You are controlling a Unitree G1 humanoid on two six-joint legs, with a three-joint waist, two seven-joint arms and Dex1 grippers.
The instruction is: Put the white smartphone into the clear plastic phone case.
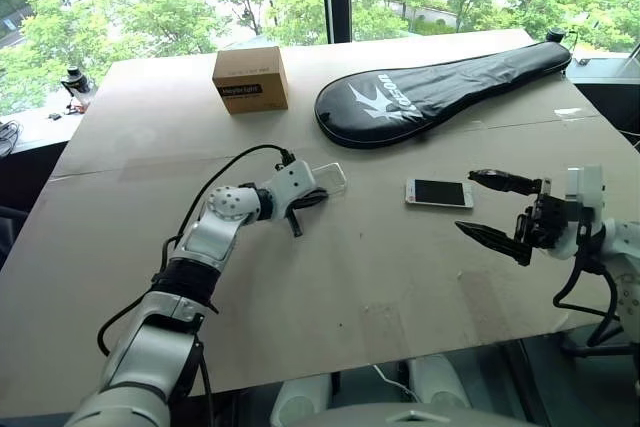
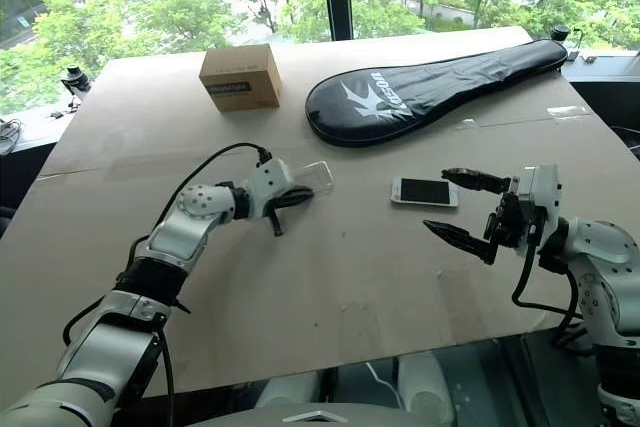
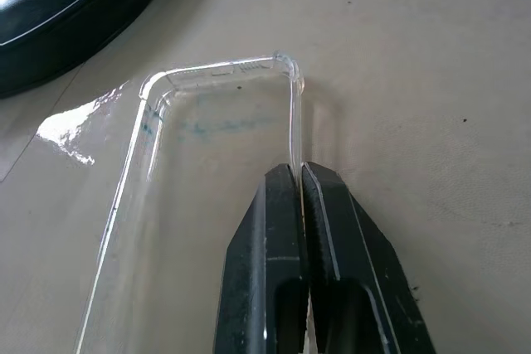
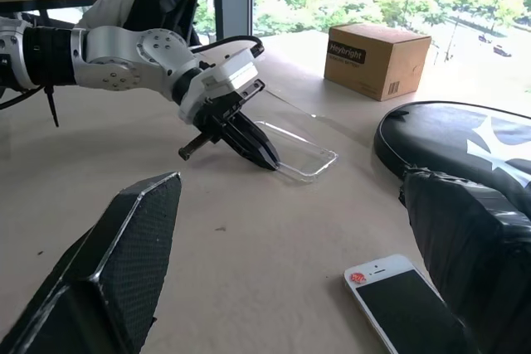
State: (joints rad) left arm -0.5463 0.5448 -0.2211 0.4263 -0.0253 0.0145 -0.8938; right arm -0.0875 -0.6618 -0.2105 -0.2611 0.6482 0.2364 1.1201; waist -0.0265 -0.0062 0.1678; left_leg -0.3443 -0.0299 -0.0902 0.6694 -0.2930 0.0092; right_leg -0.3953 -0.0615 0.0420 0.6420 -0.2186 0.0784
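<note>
So the left end effector (image 3: 300,173) is pinched tight on the long side rim of the clear plastic phone case (image 3: 207,113) on the tabletop (image 1: 380,287), white smartphone (image 1: 439,192) lies screen-up further right, right end effector (image 1: 495,209) hovering beside it, fingers wide apart.

Table (image 1: 380,287): matt beige board, smooth, faint specks, taped seam toward left edge.
Clear plastic phone case (image 3: 207,113): thin see-through plastic, glossy, glare along rim.
White smartphone (image 1: 439,193): glossy white bezel, black glass screen.
Left gripper (image 3: 300,173) fingers (image 3: 274,238): smooth black plastic, slight sheen.
Right gripper (image 1: 497,209) pads (image 4: 124,263): black, finely textured.
Racket cover (image 1: 440,92): black fabric, soft sheen.
Box (image 1: 250,78): brown matt cardboard.
</note>
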